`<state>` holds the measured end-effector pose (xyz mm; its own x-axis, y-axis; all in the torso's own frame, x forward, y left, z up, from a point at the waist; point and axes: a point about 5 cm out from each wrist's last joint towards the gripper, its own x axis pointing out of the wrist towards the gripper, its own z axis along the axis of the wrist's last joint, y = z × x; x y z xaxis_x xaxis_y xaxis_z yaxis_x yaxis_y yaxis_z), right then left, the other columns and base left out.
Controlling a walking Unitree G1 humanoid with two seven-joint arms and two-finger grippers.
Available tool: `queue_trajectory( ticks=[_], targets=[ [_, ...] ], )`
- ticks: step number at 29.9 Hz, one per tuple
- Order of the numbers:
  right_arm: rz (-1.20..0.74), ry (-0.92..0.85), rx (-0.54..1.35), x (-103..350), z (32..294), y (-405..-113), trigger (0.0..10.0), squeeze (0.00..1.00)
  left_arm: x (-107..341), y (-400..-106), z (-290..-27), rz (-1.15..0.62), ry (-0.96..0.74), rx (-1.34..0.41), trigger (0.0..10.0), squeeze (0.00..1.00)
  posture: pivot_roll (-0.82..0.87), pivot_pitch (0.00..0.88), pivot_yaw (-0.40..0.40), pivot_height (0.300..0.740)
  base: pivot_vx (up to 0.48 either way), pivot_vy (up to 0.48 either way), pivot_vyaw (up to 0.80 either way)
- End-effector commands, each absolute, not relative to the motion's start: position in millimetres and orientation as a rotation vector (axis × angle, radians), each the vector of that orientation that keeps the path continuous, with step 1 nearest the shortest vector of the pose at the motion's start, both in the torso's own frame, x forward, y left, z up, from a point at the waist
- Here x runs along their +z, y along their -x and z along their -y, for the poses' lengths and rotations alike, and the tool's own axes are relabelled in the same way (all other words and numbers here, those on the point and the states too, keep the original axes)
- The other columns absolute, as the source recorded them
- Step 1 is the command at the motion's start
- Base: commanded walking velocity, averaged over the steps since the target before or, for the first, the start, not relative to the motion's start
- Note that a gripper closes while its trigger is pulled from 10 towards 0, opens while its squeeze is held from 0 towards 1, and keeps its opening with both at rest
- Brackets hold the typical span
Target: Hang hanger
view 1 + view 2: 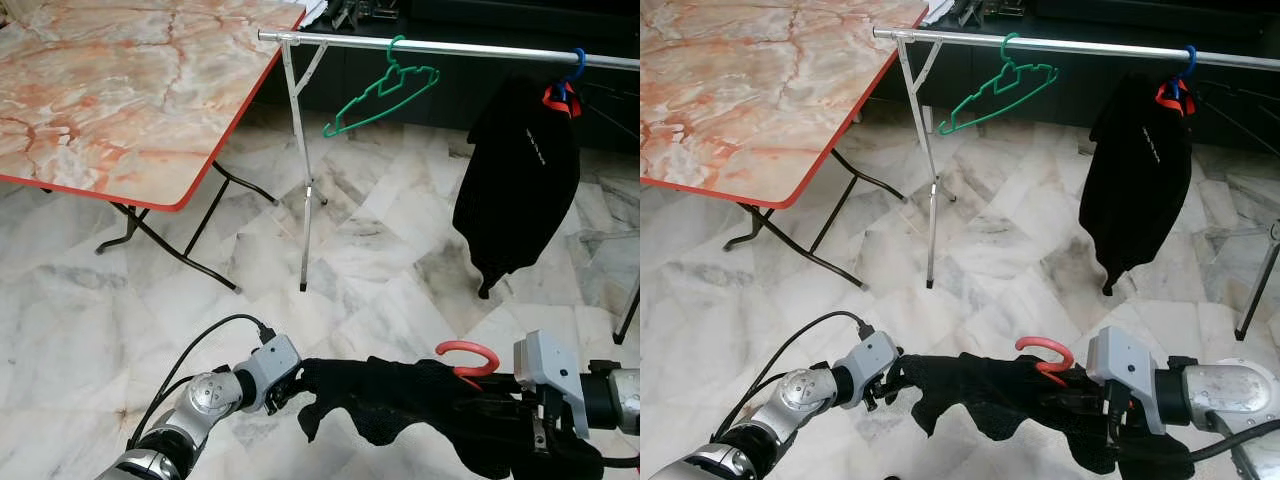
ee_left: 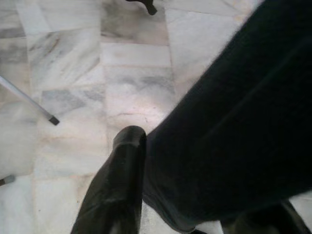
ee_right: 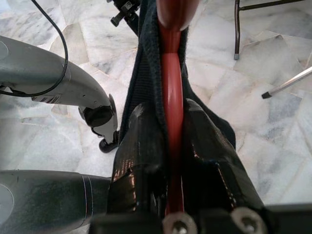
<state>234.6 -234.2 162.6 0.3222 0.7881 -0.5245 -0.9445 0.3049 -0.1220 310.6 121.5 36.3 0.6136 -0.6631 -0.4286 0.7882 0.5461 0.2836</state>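
Red hanger [image 1: 467, 357]: carrying a black garment [image 1: 400, 398], low before the robot, well below the rail [image 1: 450, 47]
Right gripper [image 3: 168, 141]: jaws clenched on the red hanger's neck
Left gripper [image 1: 292, 385]: jaws open at the garment's edge
Risk: hook may miss or twist off the rail as it is raised; the garment could slip off if the left jaws tug
Count: 1 green hanger [image 1: 382, 97] and 1 clothed blue hanger [image 1: 573, 68] on the rail, 1 table [image 1: 120, 90]
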Motion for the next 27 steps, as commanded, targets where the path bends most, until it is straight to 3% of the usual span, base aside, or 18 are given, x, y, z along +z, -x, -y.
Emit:
queue_trajectory(
  ticks=[1,21,27],
  targets=[
    [-0.366,0.461,1.212,168.2,228.1,-233.9,10.0,0.00,25.2,-301.6,-127.2,-0.338,-0.473,-0.888,0.0,0.00,-0.10,0.214,0.022,0.740,0.000,0.000,0.00],
    [-0.360,0.466,1.184,166.1,226.5,-239.3,10.0,0.00,28.7,-301.6,-133.2,-0.326,-0.502,-0.931,0.0,0.00,-0.09,0.236,0.035,0.740,0.000,0.000,0.00],
    [-0.357,0.483,1.178,169.6,227.2,-240.4,10.0,0.00,29.9,-295.1,-133.1,-0.321,-0.506,-1.063,0.0,0.00,-0.08,0.275,0.052,0.740,0.000,0.000,0.00]
  ],
)
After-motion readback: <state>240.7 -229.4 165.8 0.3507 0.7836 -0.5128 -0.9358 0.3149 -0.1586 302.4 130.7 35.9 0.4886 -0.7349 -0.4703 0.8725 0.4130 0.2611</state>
